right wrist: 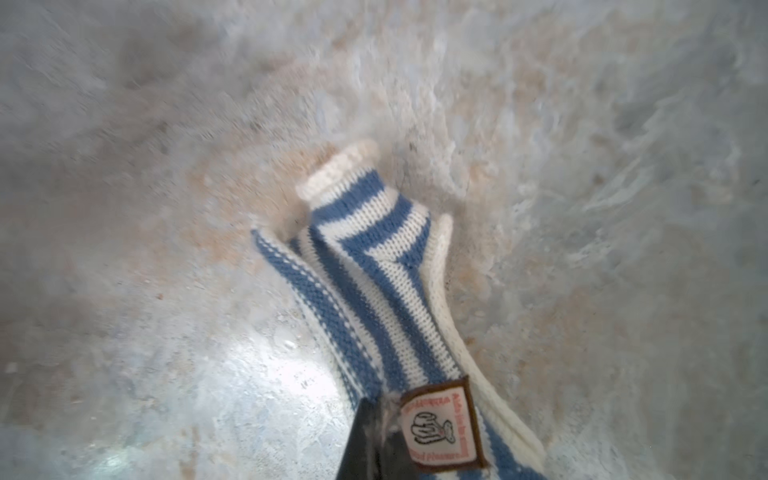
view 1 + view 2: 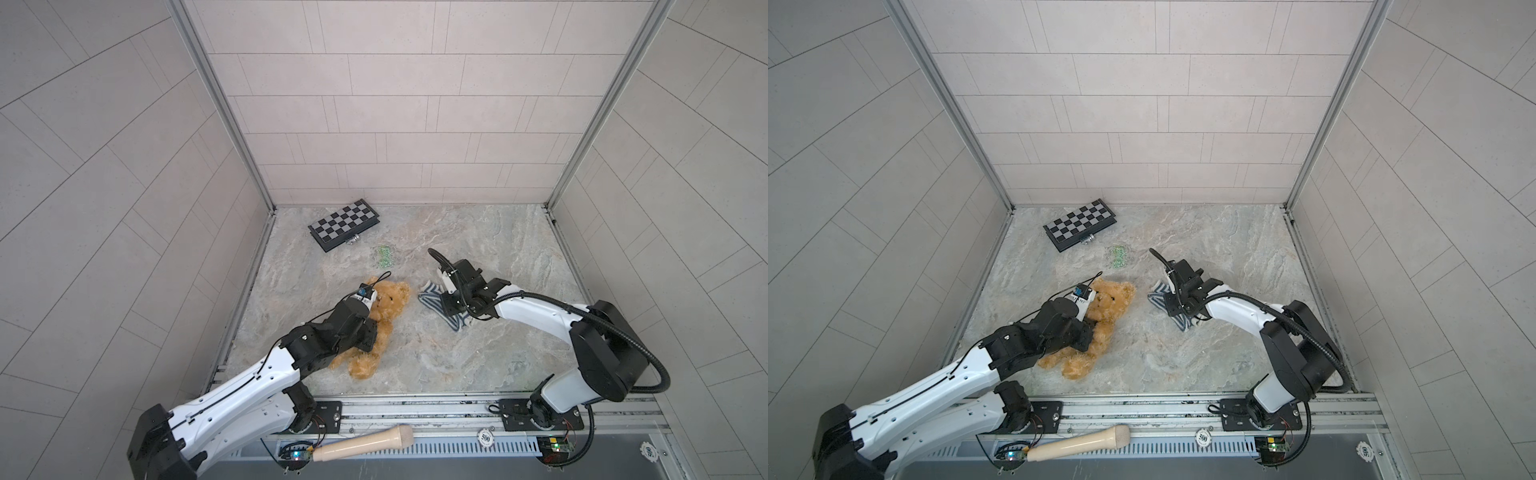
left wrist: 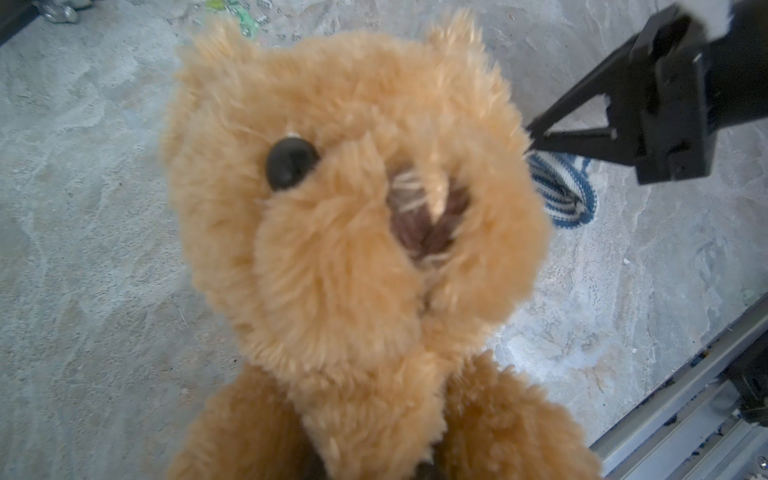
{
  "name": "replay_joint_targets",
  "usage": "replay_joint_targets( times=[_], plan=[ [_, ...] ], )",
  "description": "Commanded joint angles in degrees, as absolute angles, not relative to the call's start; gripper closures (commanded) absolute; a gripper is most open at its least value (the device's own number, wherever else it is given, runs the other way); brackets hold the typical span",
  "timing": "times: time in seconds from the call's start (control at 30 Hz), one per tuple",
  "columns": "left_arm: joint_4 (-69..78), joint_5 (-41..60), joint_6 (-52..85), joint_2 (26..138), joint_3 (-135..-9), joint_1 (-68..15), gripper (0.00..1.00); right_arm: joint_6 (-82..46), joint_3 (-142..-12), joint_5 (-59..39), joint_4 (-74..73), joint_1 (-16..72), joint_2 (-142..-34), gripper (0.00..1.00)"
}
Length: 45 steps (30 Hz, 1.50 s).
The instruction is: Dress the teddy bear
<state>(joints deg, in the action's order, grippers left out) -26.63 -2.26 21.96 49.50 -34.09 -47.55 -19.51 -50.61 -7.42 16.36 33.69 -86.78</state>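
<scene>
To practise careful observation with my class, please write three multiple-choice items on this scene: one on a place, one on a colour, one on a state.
1. Where does the chessboard lie?
A. At the back, beyond the teddy bear
B. On the front rail
C. Leaning upright on a side wall

2. What colours are the stripes of the sweater?
A. Red and black
B. Blue and white
C. Green and yellow

3. What is the right gripper doing?
A. Standing open above the bear
B. Staying out of sight
C. Shut on the sweater

Answers:
1 A: both top views show the board flat on the table beyond the bear.
2 B: the right wrist view shows the knit close up.
3 C: there its black finger is closed on the knit.
</scene>
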Motion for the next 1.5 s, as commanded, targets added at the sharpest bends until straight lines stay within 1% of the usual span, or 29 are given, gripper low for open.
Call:
replay_joint_targets(
  times=[0.0, 0.1, 0.2, 0.27, 0.37, 0.53, 0.8, 1.03, 1.47],
  plan=[
    [-25.68, -0.26, 20.23, 52.0, -36.31, -49.74, 0.83, -19.42, -50.99, -8.42, 15.29, 33.52, -85.58, 1.0],
    [-26.45, 0.72, 19.48, 54.57, -37.76, -52.8, 0.86, -19.19, -50.64, -9.89, 14.01, 33.51, -86.05, 1.0],
    [-26.37, 4.69, 18.48, 56.86, -38.31, -54.54, 0.89, -19.11, -48.55, -12.27, 10.24, 33.51, -84.94, 1.0],
    [-26.12, 7.3, 17.57, 58.23, -38.32, -54.87, 0.95, -18.6, -46.7, -13.53, 7.31, 33.49, -83.65, 1.0],
    [-26.08, 10.12, 16.3, 61.05, -39.43, -55.03, 1.0, -17.94, -44.07, -15.6, 3.13, 33.49, -81.93, 1.0],
    [-26.24, 11.62, 15.14, 65.92, -41.91, -55.37, 1.0, -17.67, -42.24, -17.68, 0.29, 33.5, -80.12, 1.0],
    [-24.87, 13.78, 14.41, 70.03, -42.94, -55.37, 1.0, -17.03, -40.15, -18.68, -1.38, 33.5, -77.01, 1.0],
    [-24.52, 8.36, 16.8, 70.86, -42.99, -54.76, 1.0, -18.19, -38.61, -20.51, -3.1, 33.57, -76.2, 1.0],
    [-21.75, 7.92, 21.22, 72.46, -42.19, -51.68, 1.0, -17.97, -37.99, -22.32, -2.59, 34.58, -74.86, 1.0]
  ],
)
